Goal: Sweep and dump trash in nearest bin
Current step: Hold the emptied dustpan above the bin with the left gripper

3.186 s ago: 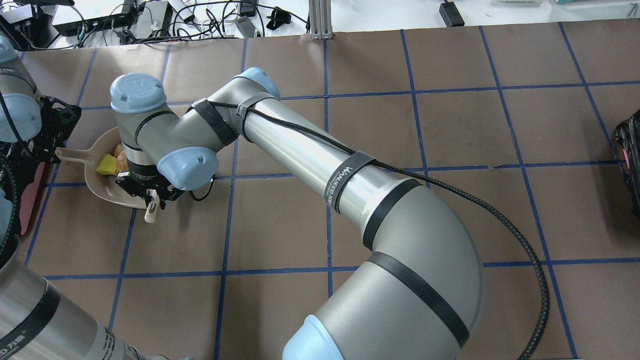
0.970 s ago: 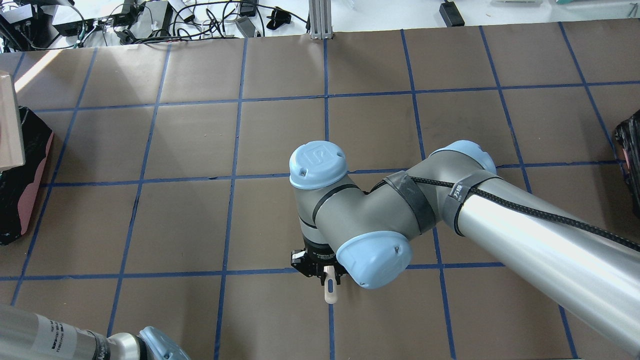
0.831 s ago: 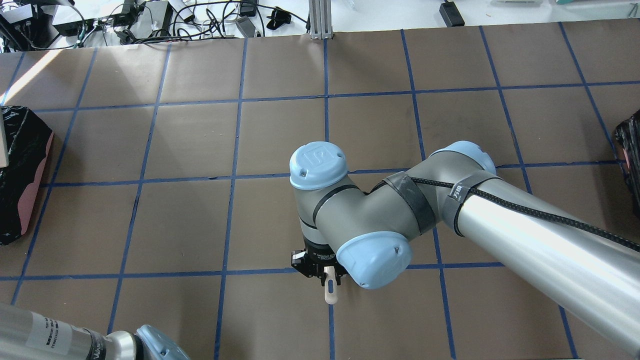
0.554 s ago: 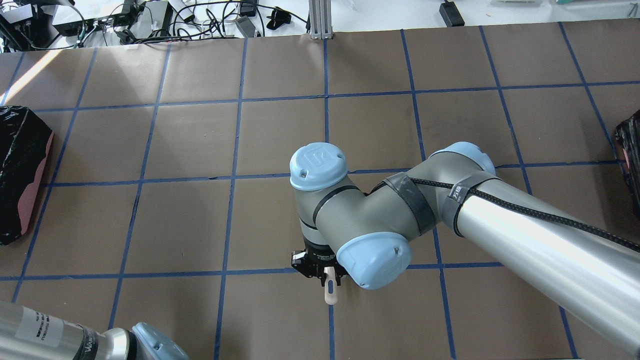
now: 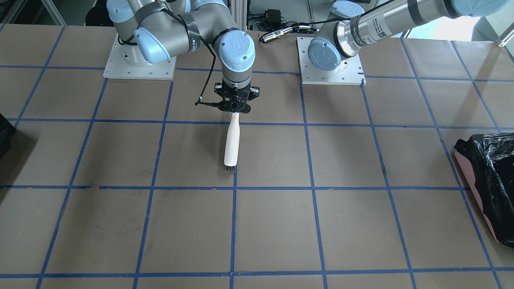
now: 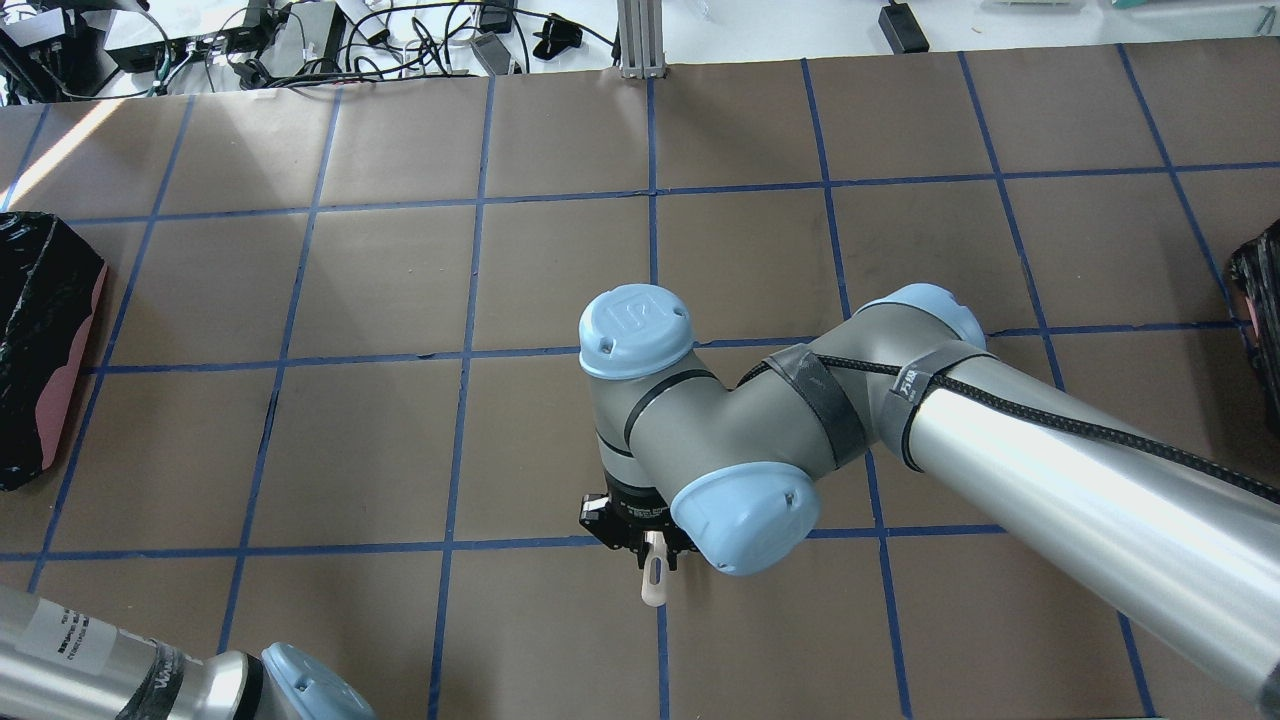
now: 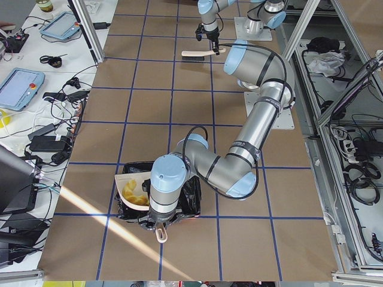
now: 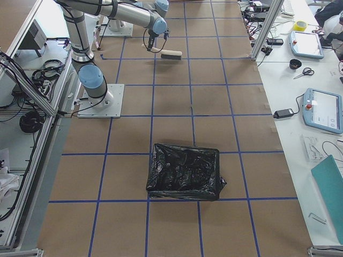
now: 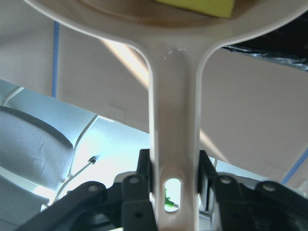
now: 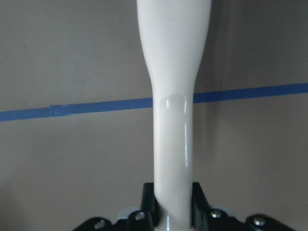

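- We find the left gripper (image 9: 174, 168) with its jaws clamped on the stem of the dustpan (image 9: 173, 96), one black finger pressed to each side of the handle.
- The dustpan is held over the bin (image 7: 190, 197), its scoop above the bin's rim on the side away from the robot (from the table-end camera we cannot tell whether the scoop is level or tipped).
- The trash (image 7: 133, 192) lies in the scoop, above the bin rather than down in it. We make out yellow pieces there, and the yellow-green wedge (image 9: 197, 5) shows at the top edge of the left wrist view.
- The bin's black liner (image 9: 269, 53) shows just beyond the scoop in that same view.
- The right gripper (image 10: 173, 195) is well apart from the bin, toward the middle of the table (image 5: 361, 224), with its jaws closed tight on the white handle of the brush (image 5: 231, 140).
- The brush's dark bristled end points away from the robot, and we cannot tell whether it touches the table.
- A second bin (image 8: 185, 171) stands at the opposite end of the table from the bin.
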Motion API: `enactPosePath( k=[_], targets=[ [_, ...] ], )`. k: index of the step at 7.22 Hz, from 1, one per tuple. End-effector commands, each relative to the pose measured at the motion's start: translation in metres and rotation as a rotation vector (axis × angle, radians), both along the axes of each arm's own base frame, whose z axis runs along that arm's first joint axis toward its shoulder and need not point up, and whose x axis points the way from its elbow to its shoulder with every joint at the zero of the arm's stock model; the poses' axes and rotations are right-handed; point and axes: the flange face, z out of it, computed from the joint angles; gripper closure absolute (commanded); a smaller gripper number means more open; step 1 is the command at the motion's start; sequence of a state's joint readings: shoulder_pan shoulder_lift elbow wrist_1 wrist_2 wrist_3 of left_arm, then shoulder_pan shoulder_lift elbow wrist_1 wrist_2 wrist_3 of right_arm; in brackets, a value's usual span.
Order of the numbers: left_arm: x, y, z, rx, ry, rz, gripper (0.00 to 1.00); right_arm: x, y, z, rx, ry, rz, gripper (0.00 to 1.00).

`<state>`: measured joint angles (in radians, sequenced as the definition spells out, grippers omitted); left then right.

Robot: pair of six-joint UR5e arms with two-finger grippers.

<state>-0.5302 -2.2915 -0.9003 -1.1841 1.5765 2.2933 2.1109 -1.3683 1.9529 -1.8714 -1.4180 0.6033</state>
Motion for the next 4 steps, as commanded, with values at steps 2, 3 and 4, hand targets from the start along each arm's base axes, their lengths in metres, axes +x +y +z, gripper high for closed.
enactPosePath(
  k=[2, 3, 4],
  targets=[
    [-0.009, -0.015, -0.005, -0.056, -0.103, -0.030, 1.00, 0.001, -0.002, -0.007, 0.003, 0.002, 0.003, 1.00],
    [-0.019, -0.016, -0.007, -0.067, -0.136, -0.042, 1.00, 0.001, -0.003, -0.011, 0.006, 0.010, 0.005, 1.00],
    [-0.023, -0.020, -0.001, -0.089, -0.187, -0.064, 1.00, 0.001, -0.004, -0.011, 0.003, 0.012, 0.006, 1.00]
  ],
)
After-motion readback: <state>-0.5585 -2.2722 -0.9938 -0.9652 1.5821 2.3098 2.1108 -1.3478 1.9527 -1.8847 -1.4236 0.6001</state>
